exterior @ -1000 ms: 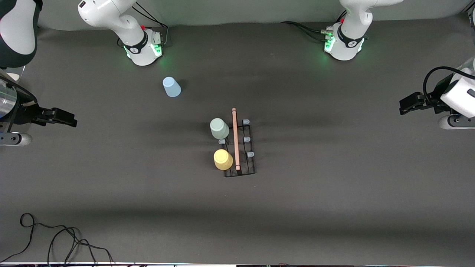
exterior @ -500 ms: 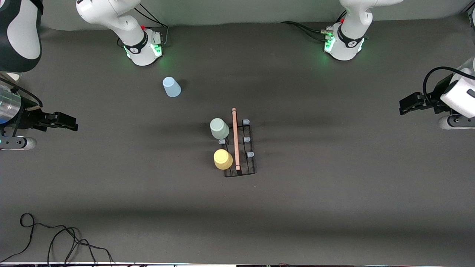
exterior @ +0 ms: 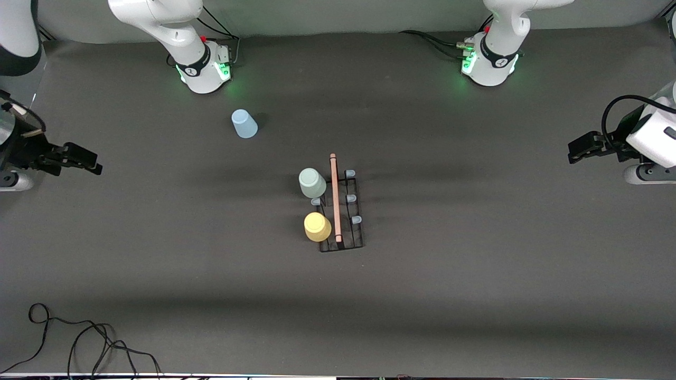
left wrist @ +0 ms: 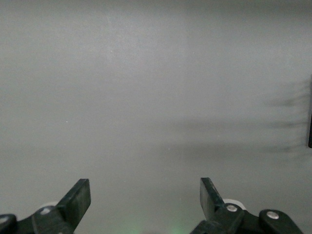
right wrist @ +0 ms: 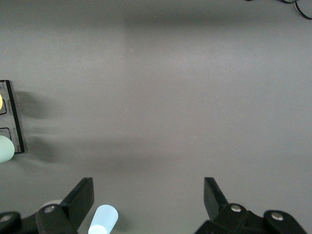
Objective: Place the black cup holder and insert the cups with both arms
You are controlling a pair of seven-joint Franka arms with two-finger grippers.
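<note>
The black cup holder (exterior: 353,232) stands mid-table, its wooden rod handle (exterior: 335,198) pointing toward the robots. A mint green cup (exterior: 312,182) and a yellow cup (exterior: 317,227) sit on its row of pegs toward the right arm's end. The light blue cup (exterior: 244,123) stands apart on the table, close to the right arm's base. My right gripper (exterior: 90,161) hangs open and empty over its end of the table; in its wrist view (right wrist: 148,195) show the blue cup (right wrist: 102,220) and the holder's edge (right wrist: 12,117). My left gripper (exterior: 574,150) waits open over its own end (left wrist: 145,195).
The right arm's base (exterior: 203,68) and the left arm's base (exterior: 488,63) stand along the back edge with cables. A loose black cable (exterior: 79,338) lies at the near corner toward the right arm's end. Several bare pale pegs (exterior: 350,199) stand on the holder.
The right arm has swung, carrying its open gripper a little outward and back toward the robots' edge. The left arm, the holder and the cups have not moved.
</note>
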